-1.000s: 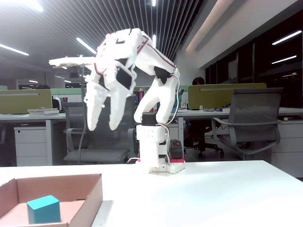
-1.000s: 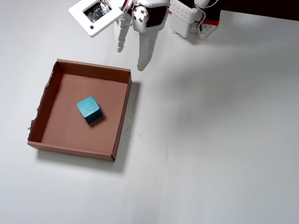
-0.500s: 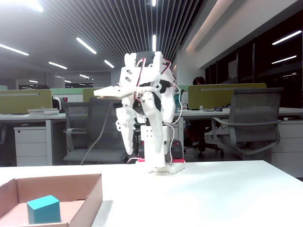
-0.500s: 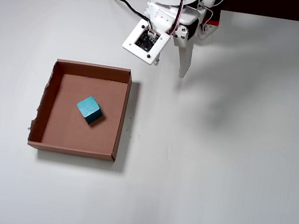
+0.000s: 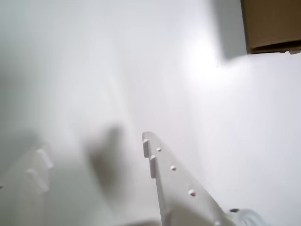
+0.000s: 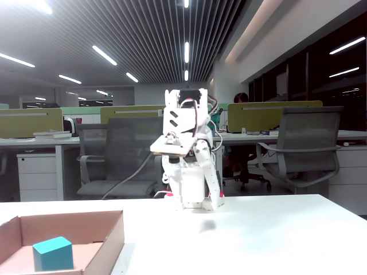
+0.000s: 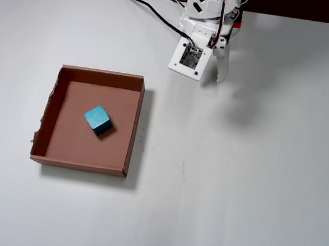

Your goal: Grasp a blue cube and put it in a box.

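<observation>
Wrist view: the gripper (image 5: 94, 155) has its two white fingers (image 5: 176, 188) spread with nothing between them, just bare white table (image 5: 141, 70) below, and a corner of the box (image 5: 273, 23) peeks in at the top right. Fixed view: the arm (image 6: 186, 154) sits folded over its base at the back of the table, while the cube (image 6: 53, 254) rests inside the box at lower left. Overhead view: the cube (image 7: 98, 119) lies near the middle of the box (image 7: 134, 125), well apart from the gripper (image 7: 219, 69) near the table's top edge.
</observation>
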Robot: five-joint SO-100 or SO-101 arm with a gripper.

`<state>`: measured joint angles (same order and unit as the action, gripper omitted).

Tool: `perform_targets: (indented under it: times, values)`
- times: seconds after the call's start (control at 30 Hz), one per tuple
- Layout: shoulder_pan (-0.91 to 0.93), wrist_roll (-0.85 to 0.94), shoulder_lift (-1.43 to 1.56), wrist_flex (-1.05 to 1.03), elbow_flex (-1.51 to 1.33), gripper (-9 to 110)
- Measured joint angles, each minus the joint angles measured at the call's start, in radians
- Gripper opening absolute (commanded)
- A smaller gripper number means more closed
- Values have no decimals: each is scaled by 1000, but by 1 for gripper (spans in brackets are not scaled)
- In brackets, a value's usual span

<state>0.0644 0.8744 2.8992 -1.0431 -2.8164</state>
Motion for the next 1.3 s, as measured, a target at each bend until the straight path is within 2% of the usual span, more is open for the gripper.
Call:
perform_targets:
  times: [0.33, 0.67, 1.3]
  values:
    - [-14, 0, 118, 25, -153, 24]
    - [-32, -6, 259, -112, -161, 24]
    - [-31, -6, 291, -155, -161, 27]
